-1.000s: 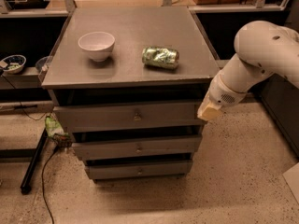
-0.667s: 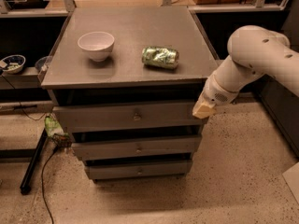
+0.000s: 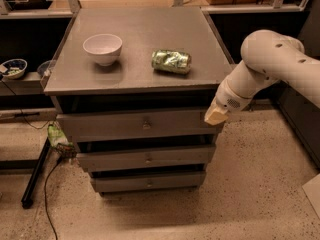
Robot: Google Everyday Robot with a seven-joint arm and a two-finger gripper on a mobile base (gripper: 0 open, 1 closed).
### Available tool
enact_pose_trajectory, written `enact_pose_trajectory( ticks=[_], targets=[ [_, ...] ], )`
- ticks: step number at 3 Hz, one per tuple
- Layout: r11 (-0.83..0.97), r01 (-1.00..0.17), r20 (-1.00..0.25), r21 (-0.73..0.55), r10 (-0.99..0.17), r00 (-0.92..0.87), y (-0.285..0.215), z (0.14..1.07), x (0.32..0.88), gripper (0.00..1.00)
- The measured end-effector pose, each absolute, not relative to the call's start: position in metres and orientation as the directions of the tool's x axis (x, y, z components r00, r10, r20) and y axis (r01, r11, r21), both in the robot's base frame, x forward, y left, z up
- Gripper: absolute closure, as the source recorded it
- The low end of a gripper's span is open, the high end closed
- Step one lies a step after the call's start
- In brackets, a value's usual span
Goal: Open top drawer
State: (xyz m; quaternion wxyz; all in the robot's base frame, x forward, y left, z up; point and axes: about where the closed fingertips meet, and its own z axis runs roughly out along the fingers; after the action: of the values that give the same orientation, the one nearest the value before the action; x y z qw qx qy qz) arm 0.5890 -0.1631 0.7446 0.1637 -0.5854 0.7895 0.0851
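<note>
The gripper (image 3: 216,116) is hanging at the right end of the top drawer (image 3: 115,126), its pale yellowish tip sitting just at that corner of the grey front, touching it or nearly so. Whether it is spread or pressed together I cannot tell. It is not reaching the small metal knob (image 3: 146,125), which is sitting at the middle of the drawer front, well to the gripper's left. The white arm (image 3: 270,59) is coming in from the right edge of the view and bending down toward that corner. The top drawer is lying directly under the worktop (image 3: 145,26) with a dark gap showing above its front; its front is lining up roughly with the worktop's edge. Below it two shorter drawers are stacking downward - a middle drawer (image 3: 145,158) and a bottom drawer (image 3: 148,182) - each carrying its own small knob. On the worktop a white bowl (image 3: 102,48) is standing upright toward the left, and a crushed green can (image 3: 171,61) is lying on its side to the right of it, apart from the bowl. On the speckled floor (image 3: 250,194) to the left of the cabinet, a black cable (image 3: 46,194) is trailing beside a dark bar (image 3: 35,176).
</note>
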Motion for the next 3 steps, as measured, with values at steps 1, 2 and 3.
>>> enact_pose_trajectory(
  ticks=[1,2,3],
  targets=[
    [0.3,-0.952,-0.358,-0.057,-0.896,-0.261,-0.1631,0.7445,0.589,0.53],
    [0.3,-0.952,-0.358,-0.057,-0.896,-0.261,-0.1631,0.7445,0.589,0.29],
    [0.3,-0.952,-0.358,-0.057,-0.896,-0.261,-0.1631,0.7445,0.589,0.07]
  ],
)
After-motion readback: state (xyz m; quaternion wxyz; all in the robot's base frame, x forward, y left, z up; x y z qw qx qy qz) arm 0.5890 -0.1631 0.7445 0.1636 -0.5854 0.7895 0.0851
